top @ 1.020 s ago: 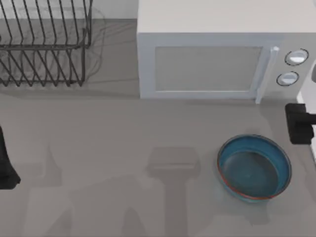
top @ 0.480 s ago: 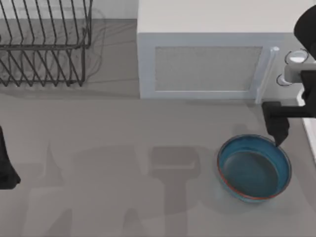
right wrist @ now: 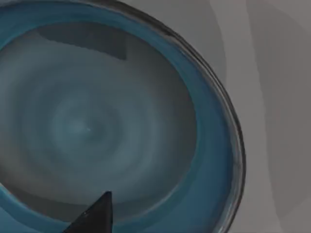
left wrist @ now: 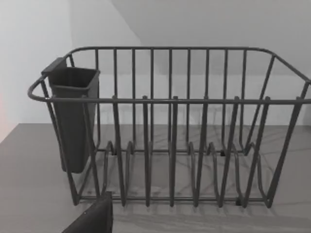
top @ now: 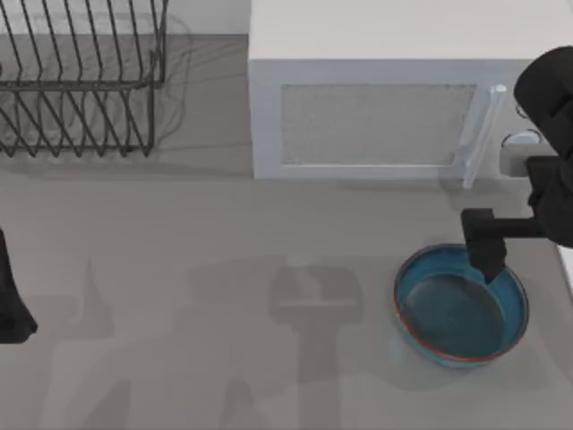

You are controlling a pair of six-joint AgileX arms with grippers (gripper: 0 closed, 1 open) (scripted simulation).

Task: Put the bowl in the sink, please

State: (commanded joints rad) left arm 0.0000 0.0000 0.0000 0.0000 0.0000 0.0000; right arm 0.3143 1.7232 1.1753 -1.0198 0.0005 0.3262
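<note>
Step in hand, as judged: the approach to the grasp. The right end effector (top: 488, 262) is seen in the top view over the far rim of the round, deep, glossy blue bowl (top: 461, 305), with one dark finger pointing down at the rim's inner side. Whether its fingers are spread or closed cannot be told. In the right wrist view a dark fingertip (right wrist: 95, 216) is seen above the bowl's inside wall, and no contact can be confirmed.

The bowl stands upright on the grey bench (top: 179, 269), near the bench's right edge and toward its front, just in front of the white box-shaped microwave (top: 376, 98). It is not lifted. No sink is seen, so the drop-off place cannot be located yet.

The next move is judged to call for a pinch on the rim, one finger inside and one outside the wall, before any lift.

The bowl's interior (right wrist: 87, 126) is grey-blue with faint concentric rings, its wall brighter blue. A thin red-brown line runs round the rim. It is empty, and the glaze looks slippery.

The left end effector (top: 9, 300) is parked at the bench's left edge, facing the dark wire dish rack (left wrist: 170, 126) at the far left corner.
</note>
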